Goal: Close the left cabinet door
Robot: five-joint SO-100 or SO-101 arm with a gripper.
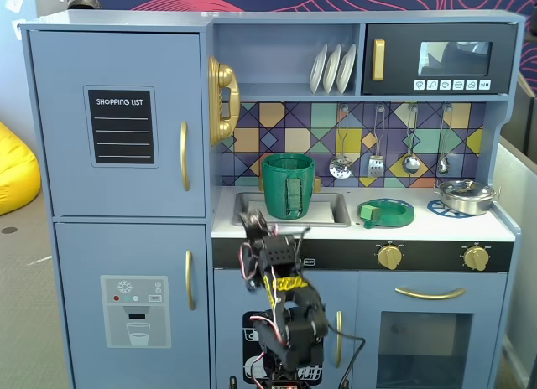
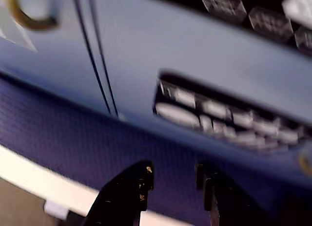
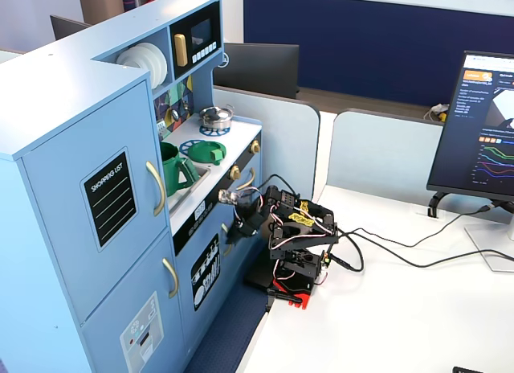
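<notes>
Pale blue toy kitchen fills a fixed view, with a white desk beside it in the other. At far left, the upper door with the "SHOPPING LIST" board and gold handle sits flush with the cabinet front, shut, in both fixed views. Below it is the dispenser door. Further right, a green jug stands in the sink. The arm reaches toward the lower front beneath the sink. Its gripper hangs narrowly parted and empty in the blurred wrist view, seemingly just short of the blue panel.
</notes>
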